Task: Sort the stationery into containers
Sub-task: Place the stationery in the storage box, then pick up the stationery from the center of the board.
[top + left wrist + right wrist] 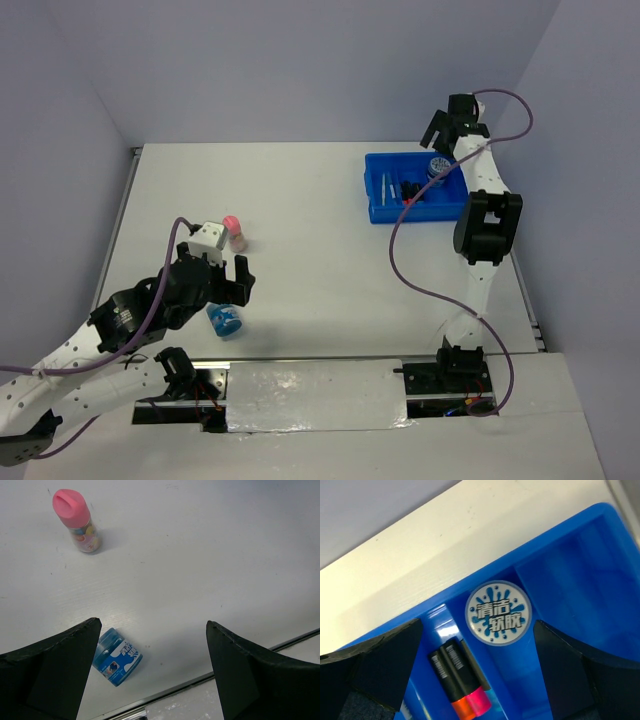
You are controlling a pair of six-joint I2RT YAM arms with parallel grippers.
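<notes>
Blue plastic fills the far right of the top view: the tray (pixel 377 212) sits on the white table (pixel 300 200), with thin pale sticks (pixel 386 187) in its left compartment, dark markers (pixel 412 190) in the middle and a lidded jar (pixel 438 166) toward its right end. The right gripper (pixel 443 130) hangs over the tray's far edge. Near the left gripper (pixel 232 285) lie a loose blue jar (pixel 224 320) and the pink-capped bottle (pixel 235 232).

In the left wrist view, the fingers are spread wide on nothing (the loose blue jar lies on its side just by one finger; the pink-capped bottle stands upright, well apart).

In the right wrist view, the fingers stand apart on either side of the lidded jar without touching it. Orange- and pink-capped markers lie just beside the jar.
</notes>
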